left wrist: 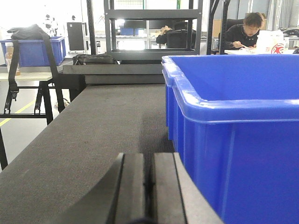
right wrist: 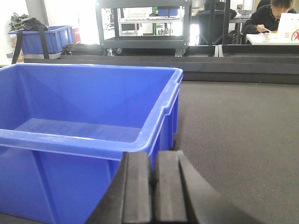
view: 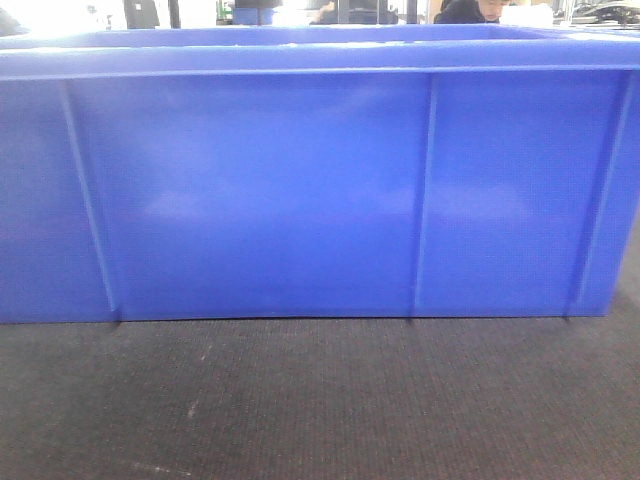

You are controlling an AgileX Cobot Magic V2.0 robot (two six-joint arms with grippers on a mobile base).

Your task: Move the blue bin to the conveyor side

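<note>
The blue bin [view: 300, 190] fills the front view, its long ribbed wall facing me, standing on the dark grey textured conveyor belt [view: 320, 400]. In the left wrist view my left gripper [left wrist: 149, 161] is shut and empty, low over the belt [left wrist: 93, 126], just left of the bin's [left wrist: 243, 135] near left corner. In the right wrist view my right gripper [right wrist: 153, 158] is shut and empty too, right next to the bin's [right wrist: 74, 140] near right corner, with the belt [right wrist: 233, 140] on its right. The bin is empty inside.
Beyond the belt's far end stand a black metal shelf cart [left wrist: 152, 32] and another blue crate on a stand [left wrist: 32, 49] at the left. A seated person [left wrist: 245, 32] works at a table at the back right.
</note>
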